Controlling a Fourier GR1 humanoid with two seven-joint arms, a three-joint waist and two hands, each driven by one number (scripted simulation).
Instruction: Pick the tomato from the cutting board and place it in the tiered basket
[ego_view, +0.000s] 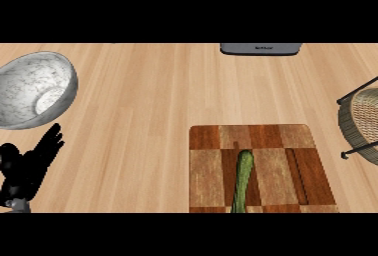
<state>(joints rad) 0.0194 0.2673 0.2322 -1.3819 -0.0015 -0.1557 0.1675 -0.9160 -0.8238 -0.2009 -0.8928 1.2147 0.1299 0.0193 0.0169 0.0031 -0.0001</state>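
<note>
Risk: I see no tomato on the cutting board (214, 165), only a long green veg (243, 180) lying lengthwise mid-board, so I could grab the wrong item. It might also snag the tiered basket (362, 120) rim at far right. My left hand (29, 165) rests open and empty at the view's left edge, veg well apart to its right. The right hand isn't in view.

Left hand (28, 165) at lower-left edge, fingers straight, pointing up.
</note>
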